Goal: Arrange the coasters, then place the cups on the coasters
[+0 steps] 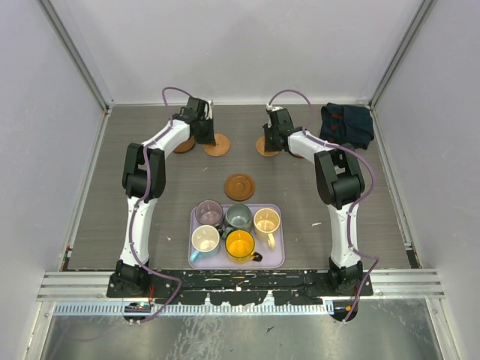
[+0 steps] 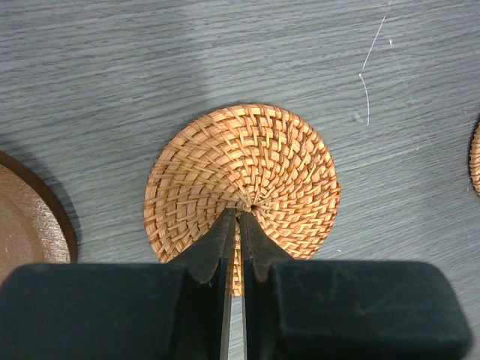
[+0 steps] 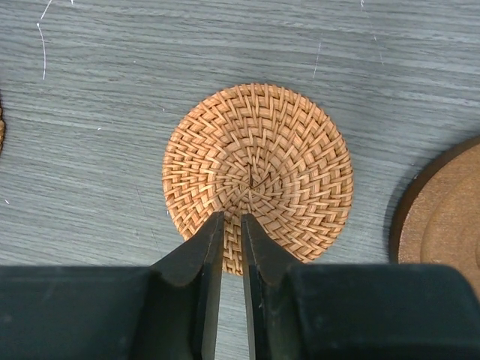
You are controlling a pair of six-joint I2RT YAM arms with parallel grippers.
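A grey wood-grain table is enclosed by pale walls. A lavender tray is set on it, and all five cups are carried on the tray: the purple-grey cup, the grey-teal cup and the cream-beige cup along its far side, the cream-and-blue cup and the yellow-orange cup along its near side. A middle dark coaster is laid just beyond the tray. Well beyond the tray, towards its left, the left woven coaster is laid beside the left dark coaster. Over the woven one the left gripper is held, closed to a hairline slit with nothing seen clamped. Beyond the tray's right, the right woven coaster is seen under the right gripper, whose fingers are narrowly parted and grip nothing. The right dark coaster is laid just beside it.
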